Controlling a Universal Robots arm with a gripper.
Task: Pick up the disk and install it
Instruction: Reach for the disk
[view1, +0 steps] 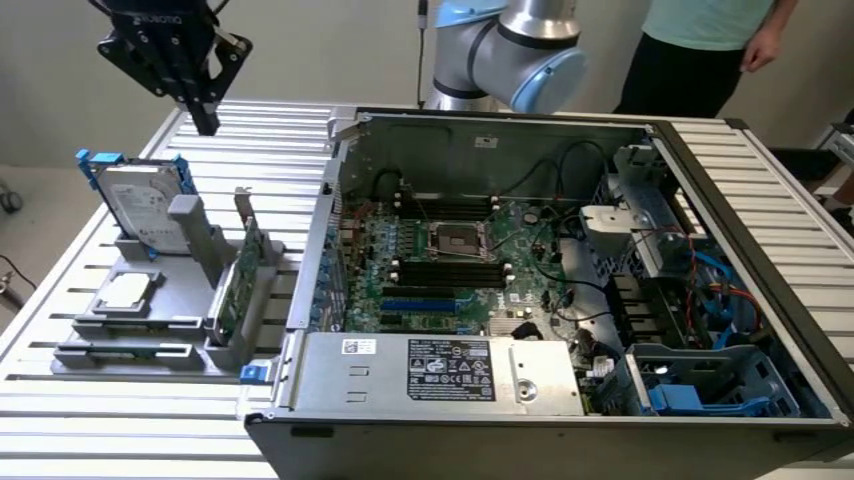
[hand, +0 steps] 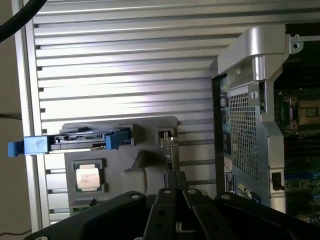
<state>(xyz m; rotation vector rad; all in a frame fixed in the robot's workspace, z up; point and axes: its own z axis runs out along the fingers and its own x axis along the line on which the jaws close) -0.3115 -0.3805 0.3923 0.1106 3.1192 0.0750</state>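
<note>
Your gripper (view1: 204, 122) hangs at upper left, pointing down — fingers together, empty — above the disk (view1: 144, 205).

The robot arm (view1: 514, 45) is showing round silver tubes with light blue caps (view1: 547, 75) on its joints. Its gripper (view1: 204, 122) is looking all black, with small white letters (view1: 158, 18) near the top. Its flat black bars (hand: 165, 215) are showing little round screws (hand: 132, 196), and a thick black cable (hand: 20, 20) is hanging near.

Bright even light, glare on ribbed table (hand: 125, 75), shadow inside computer case (view1: 481, 135)
</note>
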